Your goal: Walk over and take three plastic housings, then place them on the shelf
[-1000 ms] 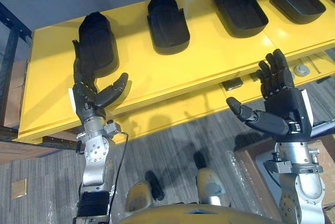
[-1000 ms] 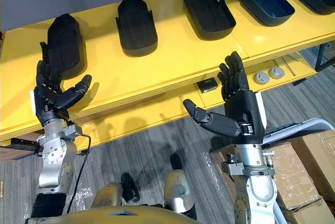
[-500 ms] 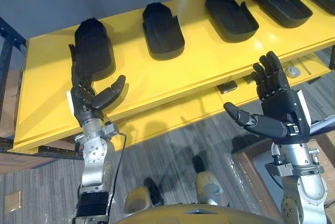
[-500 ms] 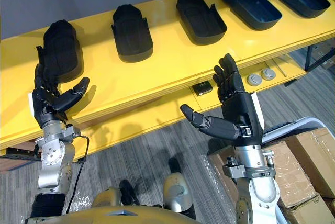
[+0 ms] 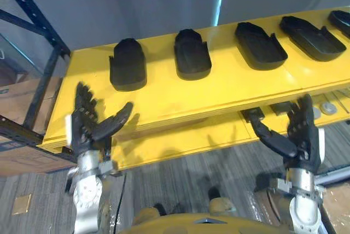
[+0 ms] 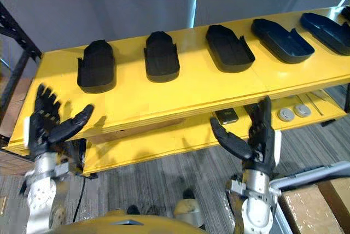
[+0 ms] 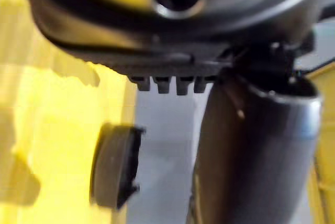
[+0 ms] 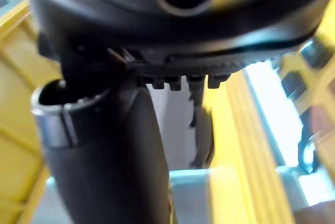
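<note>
Ranged in a row across the counter (image 5: 219, 89), left to right: leftmost housing (image 5: 128, 65), second housing (image 5: 192, 54), third housing (image 5: 260, 45), fourth housing (image 5: 313, 30). Held up before the counter's near edge: left robot hand (image 5: 87, 127) in front of the leftmost housing, right robot hand (image 5: 299, 138) further right. On the lower ledge (image 6: 164, 138) under the counter: small box (image 6: 225, 116), two round discs (image 6: 286, 115) right of it.

The yellow table (image 5: 164, 94) and black housings (image 5: 192, 56) are viewed from above by both eye views, set slightly apart. The same table is seen very close past the left hand (image 7: 251, 150) and right hand (image 8: 104, 166) in the wrist views.
</note>
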### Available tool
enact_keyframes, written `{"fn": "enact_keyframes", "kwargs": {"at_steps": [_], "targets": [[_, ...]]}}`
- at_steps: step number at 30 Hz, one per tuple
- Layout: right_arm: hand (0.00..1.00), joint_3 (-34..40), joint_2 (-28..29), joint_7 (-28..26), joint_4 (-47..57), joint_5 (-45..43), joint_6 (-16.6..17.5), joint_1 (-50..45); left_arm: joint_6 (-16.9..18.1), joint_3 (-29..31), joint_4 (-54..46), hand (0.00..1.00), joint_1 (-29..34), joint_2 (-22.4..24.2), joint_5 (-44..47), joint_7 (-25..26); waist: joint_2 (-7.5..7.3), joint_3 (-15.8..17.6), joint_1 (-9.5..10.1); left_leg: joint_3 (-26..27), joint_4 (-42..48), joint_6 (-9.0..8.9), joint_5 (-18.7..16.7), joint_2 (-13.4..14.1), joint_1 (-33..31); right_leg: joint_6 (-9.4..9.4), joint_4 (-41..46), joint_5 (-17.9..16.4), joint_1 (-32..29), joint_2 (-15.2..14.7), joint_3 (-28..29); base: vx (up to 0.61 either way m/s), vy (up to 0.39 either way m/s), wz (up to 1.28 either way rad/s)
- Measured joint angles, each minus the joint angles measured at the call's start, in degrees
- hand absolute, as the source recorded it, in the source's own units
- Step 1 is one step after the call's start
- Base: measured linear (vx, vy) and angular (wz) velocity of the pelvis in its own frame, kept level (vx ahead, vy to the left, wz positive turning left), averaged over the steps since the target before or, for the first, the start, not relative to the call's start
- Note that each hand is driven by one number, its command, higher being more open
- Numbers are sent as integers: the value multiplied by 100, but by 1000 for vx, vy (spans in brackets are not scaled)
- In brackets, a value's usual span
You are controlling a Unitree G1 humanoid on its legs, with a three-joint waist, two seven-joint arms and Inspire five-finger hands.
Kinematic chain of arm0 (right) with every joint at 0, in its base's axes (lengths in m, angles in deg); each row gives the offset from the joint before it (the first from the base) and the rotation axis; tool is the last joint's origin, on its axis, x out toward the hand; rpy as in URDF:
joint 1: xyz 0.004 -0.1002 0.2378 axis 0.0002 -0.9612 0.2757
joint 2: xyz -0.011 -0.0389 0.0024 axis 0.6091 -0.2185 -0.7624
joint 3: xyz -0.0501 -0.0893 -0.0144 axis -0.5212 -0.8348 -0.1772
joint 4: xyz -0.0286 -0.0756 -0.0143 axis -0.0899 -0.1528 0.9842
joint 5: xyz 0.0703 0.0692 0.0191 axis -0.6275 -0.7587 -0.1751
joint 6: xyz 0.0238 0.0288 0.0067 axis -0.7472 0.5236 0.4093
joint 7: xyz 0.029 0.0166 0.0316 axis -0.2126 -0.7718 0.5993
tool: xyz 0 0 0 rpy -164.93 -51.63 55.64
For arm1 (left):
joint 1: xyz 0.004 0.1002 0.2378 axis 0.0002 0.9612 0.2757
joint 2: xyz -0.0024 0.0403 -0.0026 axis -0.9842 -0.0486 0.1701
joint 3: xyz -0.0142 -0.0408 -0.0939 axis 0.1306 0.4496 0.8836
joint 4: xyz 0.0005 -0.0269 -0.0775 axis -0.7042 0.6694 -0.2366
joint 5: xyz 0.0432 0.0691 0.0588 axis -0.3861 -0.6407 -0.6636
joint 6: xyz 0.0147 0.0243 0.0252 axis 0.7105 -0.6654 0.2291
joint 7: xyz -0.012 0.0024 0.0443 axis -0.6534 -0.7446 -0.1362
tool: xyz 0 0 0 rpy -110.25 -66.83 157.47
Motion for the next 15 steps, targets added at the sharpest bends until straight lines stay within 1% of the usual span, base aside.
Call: {"fn": "enact_keyframes", "kwargs": {"at_steps": [1, 2, 3, 4, 6, 7, 8, 9, 10, 11, 12, 14, 15], "targets": [[100, 81, 67, 155, -129, -11, 4, -47, 20, 87, 2, 100, 111, 67, -216, 295, -1, -7, 16, 3, -54, 20, 36, 1, 27, -1, 5, -7, 7, 5, -23, 33, -37, 17], [100, 240, 182, 440, -398, -29, 13, -144, 91, 219, 24, 100, 306, 170, -609, 843, -8, -33, 46, 2, -132, -16, 86, 7, 56, -36, 18, -45, 16, 11, -58, 56, -21, 11], [100, 355, 254, 651, -664, -68, 21, -238, 174, 287, 26, 100, 468, 233, -935, 1346, -15, -91, 106, 1, -155, -36, 118, 26, 55, -23, 58, -54, 20, 3, -83, 58, -5, 9], [100, 393, 288, 733, -796, -76, 26, -307, 235, 319, 29, 100, 539, 268, -1035, 1538, -28, -119, 132, 0, -154, -50, 127, 37, 57, -23, 87, -69, 14, 8, -93, 69, -9, 10], [100, 440, 347, 892, -1340, -72, 30, -430, 576, 368, 324, 100, 693, 320, -1093, 1948, -81, -308, 167, -62, -151, -61, 126, 60, 56, -23, 102, -119, 72, 13, -197, 45, -22, 17], [100, 439, 347, 907, -1477, -72, 30, -431, 608, 381, 472, 100, 690, 322, -1093, 1990, -96, -335, 171, -87, -157, -66, 116, 61, 65, -18, 101, -136, 116, 9, -235, 12, -20, 20], [100, 437, 346, 917, -1752, -74, 23, -431, 619, 413, 800, 100, 674, 343, -1078, 1966, -149, -432, 184, -102, -148, -68, 81, 67, 67, -12, 115, -169, 136, 4, -274, 4, -9, 14], [100, 437, 346, 900, -2042, -80, -23, -375, 621, 437, 1220, 100, 661, 364, -1040, 1869, -168, -517, 210, -103, -143, -47, 43, 72, 102, -16, 161, -214, 166, -2, -304, 8, -8, 11], [100, 437, 345, 872, -2183, -121, -54, -348, 605, 446, 1453, 100, 634, 364, -1036, 1816, -177, -520, 231, -103, -145, -70, 22, 74, 151, -16, 196, -251, 208, -6, -323, -9, -10, 13], [100, 437, 339, 801, -2500, -174, -162, -328, 526, 454, 1899, 100, 614, 368, -1040, 1729, -189, -571, 271, -97, -134, -100, -8, 92, 176, 6, 237, -325, 218, -12, -392, -24, -17, 17], [100, 437, 340, 746, -2688, -240, -215, -304, 488, 460, 2103, 100, 618, 380, -1039, 1712, -217, -610, 287, -75, -133, -103, -9, 109, 174, 4, 274, -354, 214, -12, -427, -14, -40, 34], [100, 466, 338, 539, -3538, -584, -490, -100, 456, 552, 2914, 100, 569, 497, -932, 1606, -302, -657, 317, 115, -136, -159, 44, 215, 181, -56, 331, -468, 244, -17, -617, 38, -60, 39], [100, 490, 338, 469, -3740, -707, -558, -36, 434, 556, 3148, 100, 553, 498, -831, 1529, -301, -658, 346, 137, -151, -169, 73, 230, 209, -60, 340, -480, 266, -15, -643, 39, -46, 22]]}}
